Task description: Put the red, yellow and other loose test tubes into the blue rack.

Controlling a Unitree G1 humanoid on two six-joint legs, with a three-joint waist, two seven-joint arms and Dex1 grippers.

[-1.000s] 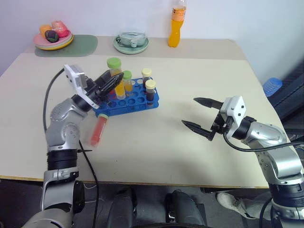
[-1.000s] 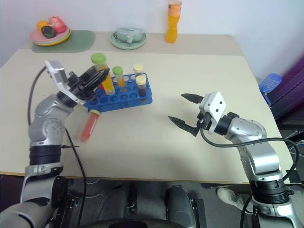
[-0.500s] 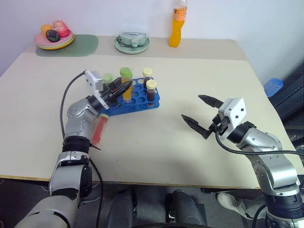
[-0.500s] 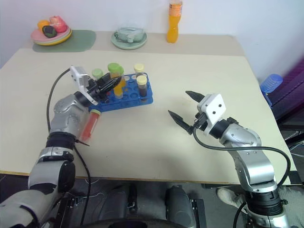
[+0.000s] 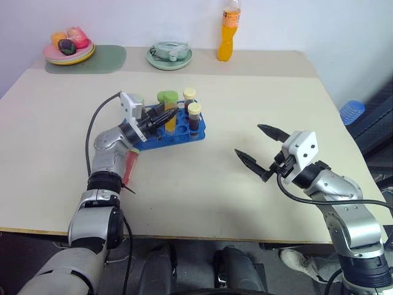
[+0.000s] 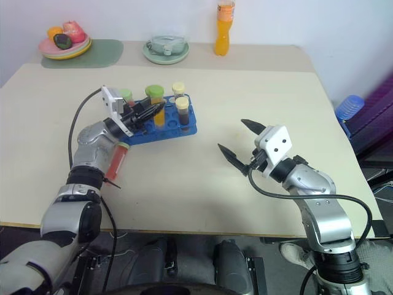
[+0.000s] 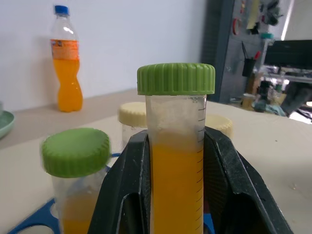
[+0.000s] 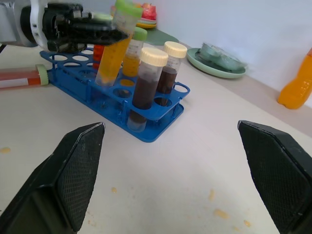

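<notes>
My left gripper is shut on a yellow test tube with a green cap, held tilted with its lower end at the holes of the blue rack. The left wrist view shows its black fingers clamping the tube. Standing in the rack are two dark tubes with cream caps and another green-capped yellow tube. The red test tube lies flat on the table, just in front of the rack's left end. Well to the right of the rack, my right gripper hovers open and empty.
Along the table's far edge stand an orange drink bottle, a green plate with a glass dish and a plate of fruit on a green mat. A blue object sits beyond the table's right edge.
My left gripper has brought the yellow tube down and to the right, from above the rack's left end to its holes. The right gripper has stayed in place, open.
</notes>
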